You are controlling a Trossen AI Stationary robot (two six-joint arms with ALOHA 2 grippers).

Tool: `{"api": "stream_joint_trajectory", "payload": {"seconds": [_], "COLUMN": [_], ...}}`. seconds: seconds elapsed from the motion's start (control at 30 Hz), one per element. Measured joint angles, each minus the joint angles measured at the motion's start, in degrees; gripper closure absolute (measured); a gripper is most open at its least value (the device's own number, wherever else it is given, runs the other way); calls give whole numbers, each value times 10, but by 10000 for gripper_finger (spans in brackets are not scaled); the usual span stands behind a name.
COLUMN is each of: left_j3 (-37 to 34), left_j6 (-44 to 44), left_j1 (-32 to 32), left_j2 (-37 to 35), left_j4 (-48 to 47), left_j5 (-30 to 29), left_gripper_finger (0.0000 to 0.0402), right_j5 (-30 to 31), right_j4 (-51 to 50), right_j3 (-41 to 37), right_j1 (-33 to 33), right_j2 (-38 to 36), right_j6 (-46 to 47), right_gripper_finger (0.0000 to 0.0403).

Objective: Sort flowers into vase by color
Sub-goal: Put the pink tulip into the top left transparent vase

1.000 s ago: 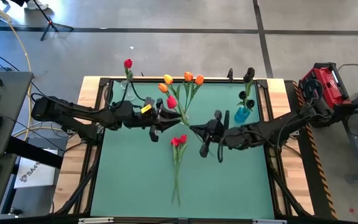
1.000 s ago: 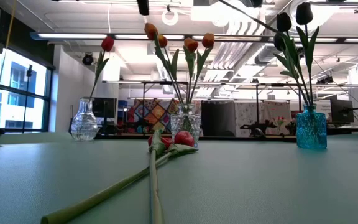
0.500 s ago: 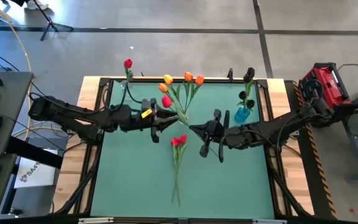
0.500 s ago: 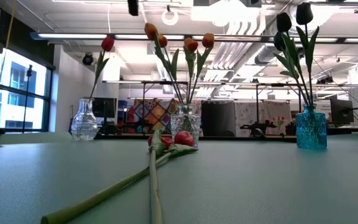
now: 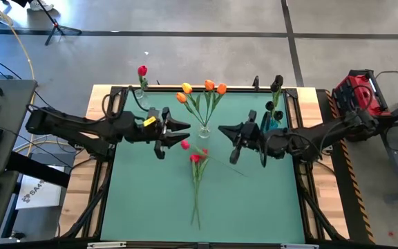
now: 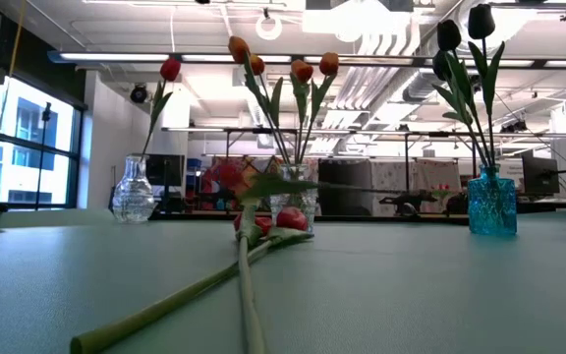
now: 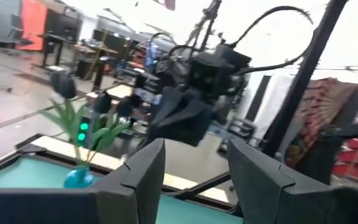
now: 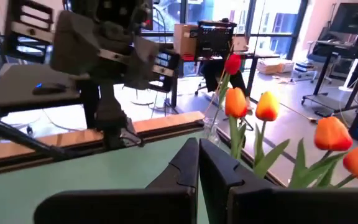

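We see a matt green mat covering the table (image 5: 254,200), smooth and without shine, framed by pale bare wood at the edges. The two clear vases (image 6: 134,192) look like cut glass with a ribbed, glinting surface; the blue vase (image 6: 491,204) is glass too, textured and glossy. The flowers (image 6: 263,224) have smooth, slightly waxy heads and matt green stems. The left claw (image 7: 194,180) and the right claw (image 8: 199,177) show dull black plastic, faceted and unpolished.
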Motion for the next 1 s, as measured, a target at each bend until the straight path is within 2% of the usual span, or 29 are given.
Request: {"api": "stream_joint_trajectory", "payload": {"seconds": [0.1,0.23,0.4,0.53,0.77,0.9,1.0], "left_j3": [0,0,-3,-27,-46,-46,-46], "left_j6": [0,0,-15,-41,-116,-144,-164], "left_j1": [-3,-7,-14,-21,-29,-31,-31], "left_j2": [-8,-10,-3,-4,-10,-10,-10], "left_j4": [-5,-51,-153,-150,-188,-245,-279], "left_j5": [9,9,-30,-65,-122,-153,-160], "left_gripper_finger": [245,250,260,265,266,266,266], "right_j5": [-51,-172,-233,-252,-234,-220,-227], "right_j4": [-47,-185,-226,-239,-231,-229,-223], "right_j3": [1,1,0,0,0,0,0], "right_j1": [-13,-35,-32,-28,-27,-32,-40], "right_j2": [0,36,130,220,310,346,363], "right_j6": [47,179,223,250,338,357,367], "right_gripper_finger": [402,397,368,321,237,226,241]}}
